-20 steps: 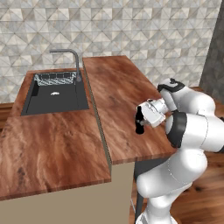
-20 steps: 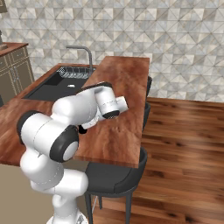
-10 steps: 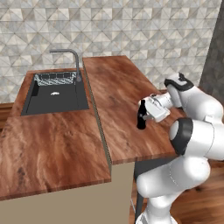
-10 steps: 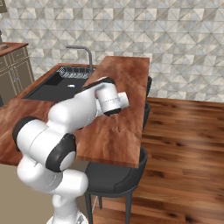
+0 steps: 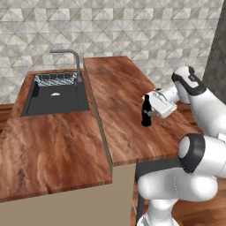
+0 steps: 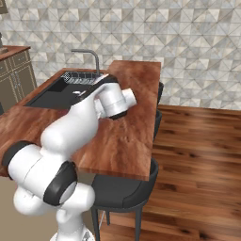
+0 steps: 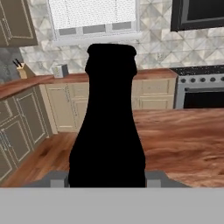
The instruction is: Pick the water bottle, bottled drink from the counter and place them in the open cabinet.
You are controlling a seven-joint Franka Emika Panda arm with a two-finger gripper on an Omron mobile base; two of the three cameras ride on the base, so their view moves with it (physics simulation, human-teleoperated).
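Note:
The bottled drink [image 5: 145,113] is a slim black bottle, upright, over the right part of the reddish-brown counter [image 5: 119,88]. My gripper [image 5: 150,111] is shut on it from the right side. In the hand view the bottled drink [image 7: 109,127] stands as a black shape straight ahead, held low on its body by the gripper [image 7: 107,179]. From the right base view my own arm hides the bottle, and the hand [image 6: 118,100] hangs over the counter [image 6: 136,122]. The water bottle and the open cabinet are out of view.
A black sink [image 5: 55,95] with a faucet [image 5: 70,59] and a wire rack [image 5: 55,79] lies left of the counter. Dark stools [image 6: 124,188] stand along its right edge. The hand view looks across at beige base cabinets [image 7: 70,105] and a stove [image 7: 201,92].
The hand has risen a little with the black bottle and turned, while the elbow swung out to the right. The bottle stays upright in the grip.

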